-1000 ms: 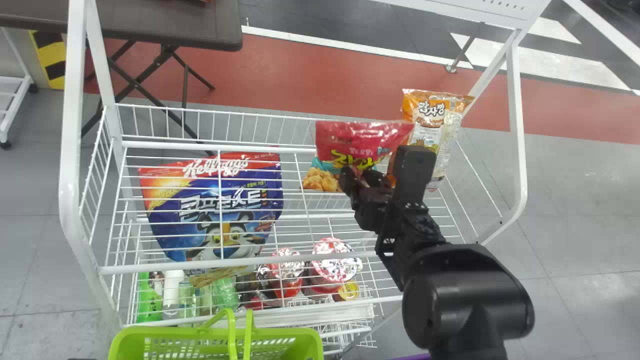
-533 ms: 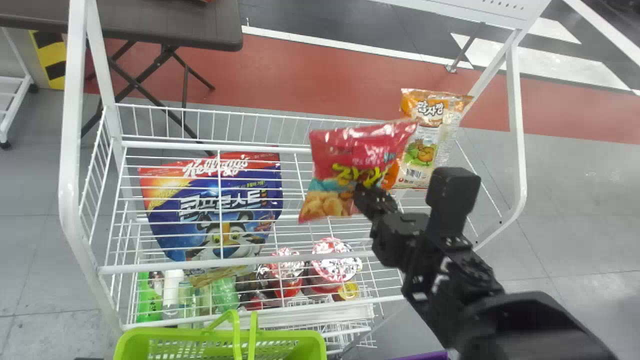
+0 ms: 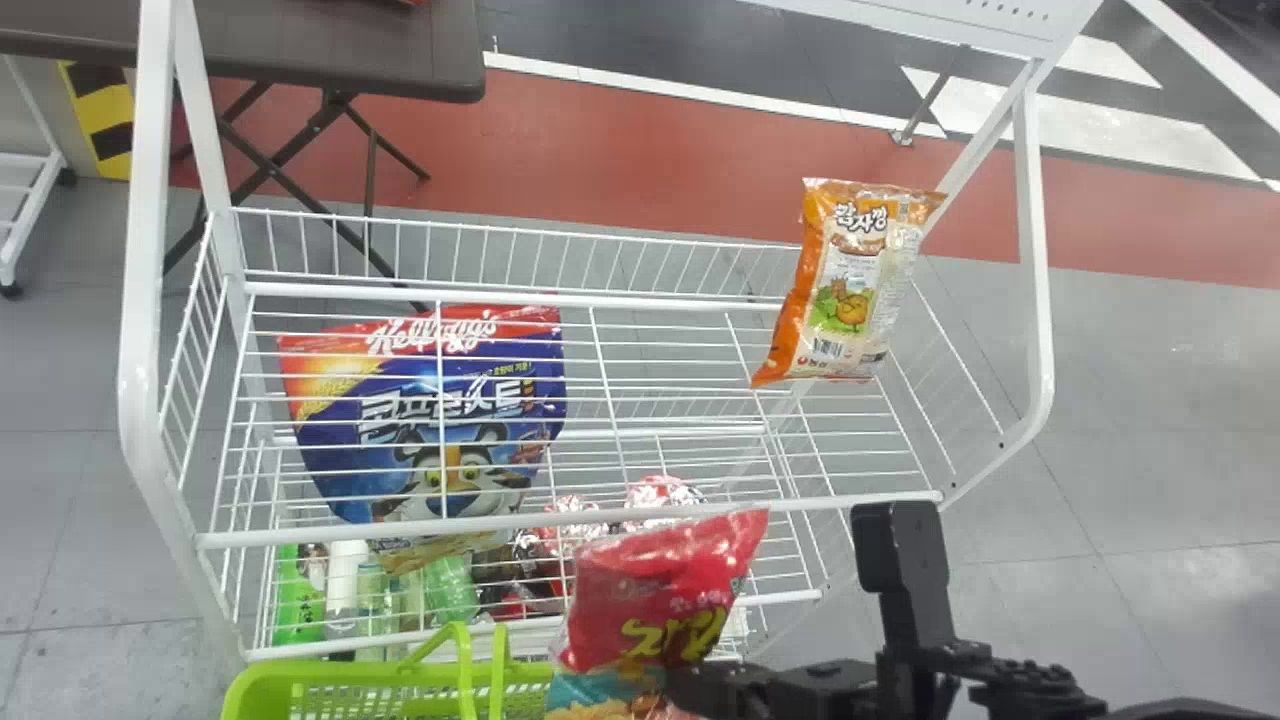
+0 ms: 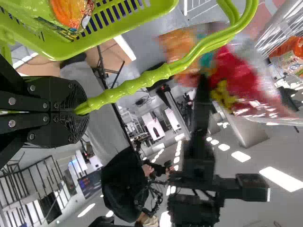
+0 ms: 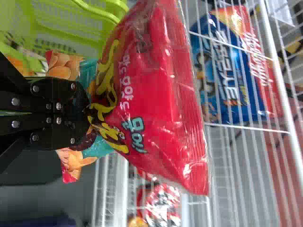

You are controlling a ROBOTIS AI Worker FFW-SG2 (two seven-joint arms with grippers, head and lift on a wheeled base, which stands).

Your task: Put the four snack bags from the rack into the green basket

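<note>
"Where are we in the job?"

"Mid-transfer, I'd say. The white rack fills most of the view, and the green basket sits at its near side. The blue cereal bag lies on the rack's upper shelf, to the left. The red snack bag is off the shelf, and the orange snack bag leans at the shelf's far right."

"Anything in the basket?"

"An orange packet, so I'd count one bag in, one being carried and two to go."

"And the tools?"

"The right tool is clamped on the red bag's lower part. The left tool is closed round the basket's handle."

"What does the next move want?"

"Bring the red bag further left, properly over the opening, and only then let go. It overlaps the basket's right end in the head view; I can't tell whether it clears the rim."

"What differs from half a second ago?"

"The red bag is much nearer the robot: it was above the upper shelf, partly covering the orange one, which now shows whole. The cereal bag hasn't budged."
</note>
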